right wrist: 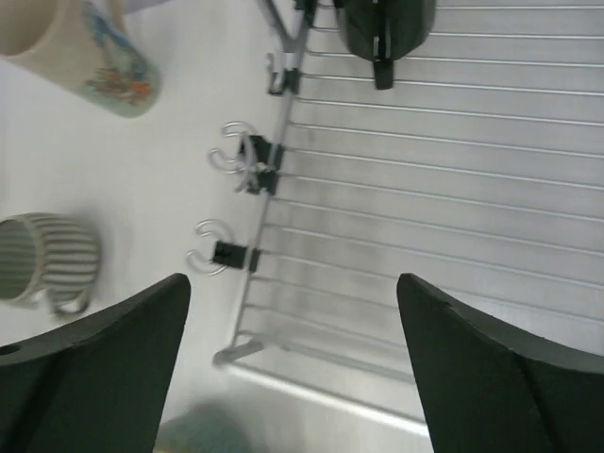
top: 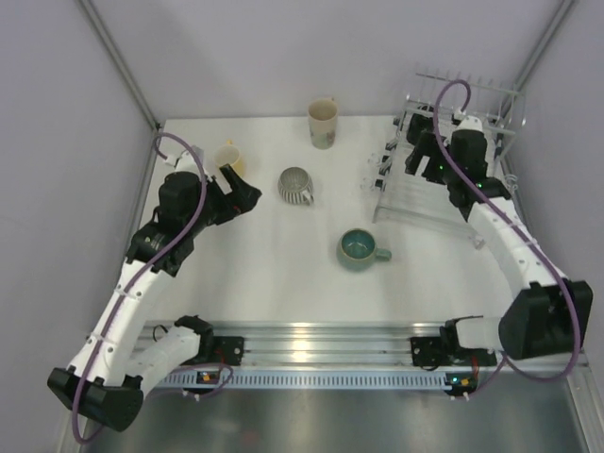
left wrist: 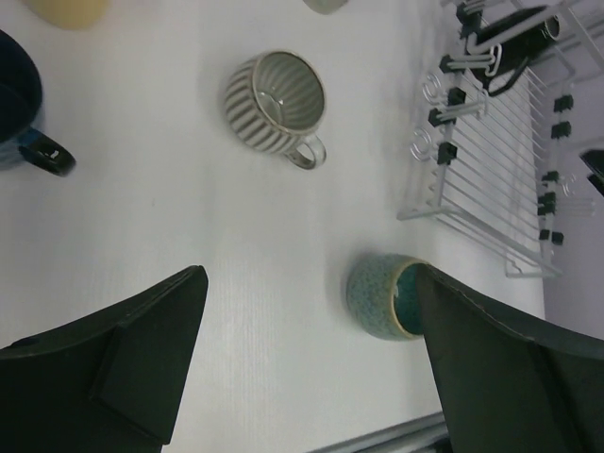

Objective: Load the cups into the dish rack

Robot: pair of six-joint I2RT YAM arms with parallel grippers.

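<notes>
Toward the far right corner of the table [top: 283,283] stands the rack [top: 472,104], with a black cup [right wrist: 382,24] already among its wires. The right gripper [right wrist: 293,283] hovers over the rack's left edge, fingers spread and empty. Near the left edge, the left gripper [left wrist: 310,283] is also spread wide, holding nothing.

Five cups are left on the table. The cream cup [top: 323,123] is at the far edge. The yellow cup [top: 229,156] is near the far left corner, just beside the left arm, and the blue cup [left wrist: 14,113] is close to it. The grey cup [top: 296,185] is mid-table, and the teal cup [top: 359,248] is nearer the front, its handle pointing right.

These look like glazed ceramic – stiff, fairly heavy for thin fingers, slick, and likely to chip if knocked against wire or dropped. The surest hold is probably on the wall at the rim, one finger inside and one outside, opposite the handle so the cup hangs level. The handle itself looks too small and rounded to pinch well. The grey cup's ribs may give a little more purchase than the smooth glaze – the tall cream cup seems the likeliest to tip if nudged.
</notes>
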